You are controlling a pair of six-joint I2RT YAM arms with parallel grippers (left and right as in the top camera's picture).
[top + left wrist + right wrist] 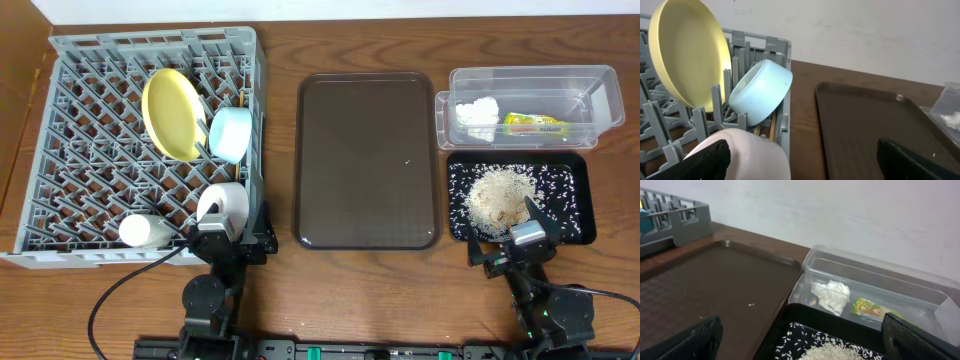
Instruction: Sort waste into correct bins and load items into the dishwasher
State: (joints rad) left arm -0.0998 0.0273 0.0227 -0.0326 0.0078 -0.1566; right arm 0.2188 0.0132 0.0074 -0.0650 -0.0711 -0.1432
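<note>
Overhead view: round yellow plate (172,112), light blue bowl (231,133) and white-pink bowl (222,203) sit in the grey pegged plastic dish rack (120,42) at 9 o'clock. The left gripper (222,235) and right gripper (503,226) are spread wide and hold nothing. Hazard: the left gripper, just beside the white-pink bowl, could topple it when moving.

This looks like a robotics lab bench staged as a kitchen clean-up. A wooden tabletop (280,290) stands against a plain white wall (840,210). A left arm (210,300) and a right arm (545,300) are mounted at its near edge, and a black cable (110,300) trails over the wood. The kitchenware sits loose: a grey dish rack (150,40), a brown serving tray (365,160), a clear tub (530,75) and a black tray (588,215).
</note>
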